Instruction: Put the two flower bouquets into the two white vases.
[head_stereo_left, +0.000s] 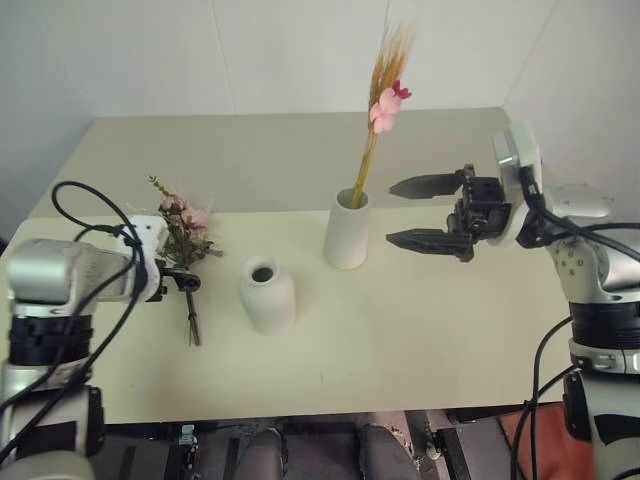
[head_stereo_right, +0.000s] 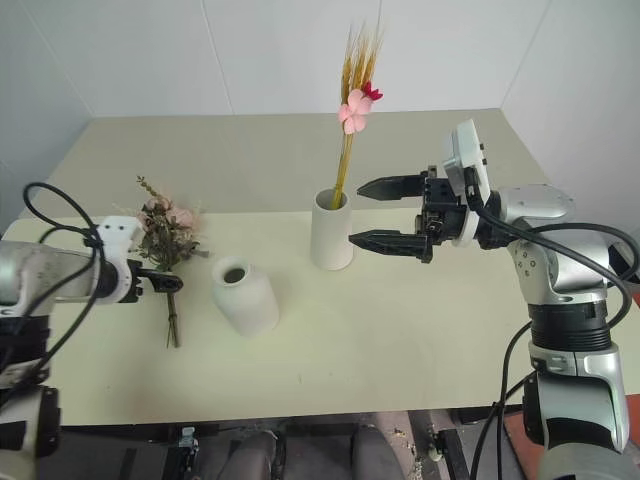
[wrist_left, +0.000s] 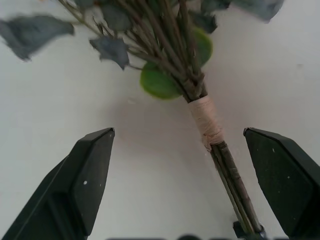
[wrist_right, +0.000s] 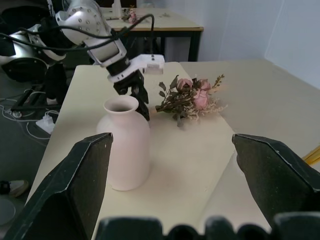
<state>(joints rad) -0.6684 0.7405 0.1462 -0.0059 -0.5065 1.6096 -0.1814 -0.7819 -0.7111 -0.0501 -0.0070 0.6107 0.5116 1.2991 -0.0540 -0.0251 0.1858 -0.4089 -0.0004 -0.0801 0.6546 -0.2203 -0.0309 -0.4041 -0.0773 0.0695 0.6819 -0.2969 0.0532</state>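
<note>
A pale table (head_stereo_left: 430, 330) carries two white vases and one loose bouquet. The taller vase (head_stereo_left: 347, 230), a tapered cylinder with a wide mouth, stands upright near the middle of the table and holds the slim wheat-like bunch (head_stereo_left: 384, 95); its yellow stalks rise from the mouth and lean slightly toward the robot's right, with pink flowers set partway up. The shorter vase (head_stereo_left: 267, 294), rounded at the shoulder with a narrow neck, stands upright and empty, nearer the robot and to the left of the taller one, apart from it. The bushy bouquet (head_stereo_left: 184, 232) lies flat on the table to the left of the shorter vase, its pink blooms and grey-green leaves pointing away from the robot and its brown stems toward it.

The left gripper (wrist_left: 185, 170) hangs over the stems of this bouquet with its jaws wide open; in the left wrist view the taped binding of the stems lies between the two black fingers (wrist_left: 90, 175), closer to one of them, and neither finger touches it. The right gripper (head_stereo_left: 420, 212) hovers level just to the right of the taller vase, pointing toward it, jaws spread wide and holding nothing.
</note>
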